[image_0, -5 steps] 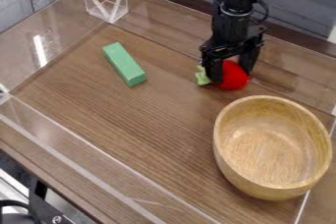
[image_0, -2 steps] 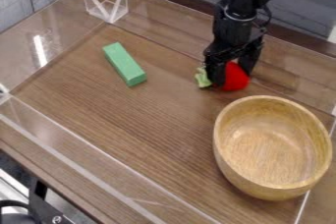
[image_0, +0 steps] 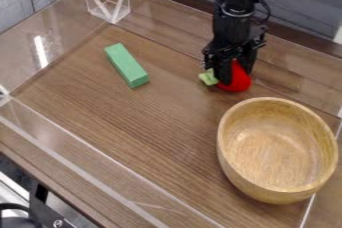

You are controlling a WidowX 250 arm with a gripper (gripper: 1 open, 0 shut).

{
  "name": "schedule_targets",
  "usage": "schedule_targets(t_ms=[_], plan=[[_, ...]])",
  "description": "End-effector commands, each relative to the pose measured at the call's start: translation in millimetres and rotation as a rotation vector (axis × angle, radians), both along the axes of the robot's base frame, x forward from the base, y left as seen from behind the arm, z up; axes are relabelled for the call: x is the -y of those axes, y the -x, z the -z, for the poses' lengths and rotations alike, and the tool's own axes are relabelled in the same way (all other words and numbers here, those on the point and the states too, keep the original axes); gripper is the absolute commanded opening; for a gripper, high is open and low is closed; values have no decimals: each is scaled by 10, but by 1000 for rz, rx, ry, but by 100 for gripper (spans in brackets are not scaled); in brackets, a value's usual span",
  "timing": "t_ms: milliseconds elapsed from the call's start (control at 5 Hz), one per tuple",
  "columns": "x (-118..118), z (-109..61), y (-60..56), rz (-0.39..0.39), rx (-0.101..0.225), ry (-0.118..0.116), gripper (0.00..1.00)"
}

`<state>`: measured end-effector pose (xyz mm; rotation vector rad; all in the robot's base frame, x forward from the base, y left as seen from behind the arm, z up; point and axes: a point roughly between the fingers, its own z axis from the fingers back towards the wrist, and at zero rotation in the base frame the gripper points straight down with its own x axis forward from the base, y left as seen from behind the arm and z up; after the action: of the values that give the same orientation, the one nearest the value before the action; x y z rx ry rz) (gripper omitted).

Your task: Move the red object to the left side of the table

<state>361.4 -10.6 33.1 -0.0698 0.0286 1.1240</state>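
Camera view, fingers (image_0: pixel 230 71) closed around red object (image_0: pixel 237 77), on table (image_0: pixel 120 122), beside wooden bowl (image_0: pixel 278 149)

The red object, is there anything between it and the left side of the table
Yes. The green block lies on the table left of the red object, roughly in a straight leftward path. The end effector straddles the fruit; nothing separates them.

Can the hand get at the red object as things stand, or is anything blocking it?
Probably yes. The hand already points down over the red object, its fingers on either side. The wooden bowl and green block sit apart from it, so nothing blocks the way. Whether the grip is firm, I cannot tell.
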Motion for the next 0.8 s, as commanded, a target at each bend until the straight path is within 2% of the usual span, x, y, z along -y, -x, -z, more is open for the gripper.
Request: schedule_targets(t_ms=[0,200,400,600], plan=[[-102,-543,-79,31,105,38,0],[-242,-757,-98,-6,144,64,0],[-489,-844,-52,-68,168,58,0],[-520,-871,-58,-114,176,66,0]])
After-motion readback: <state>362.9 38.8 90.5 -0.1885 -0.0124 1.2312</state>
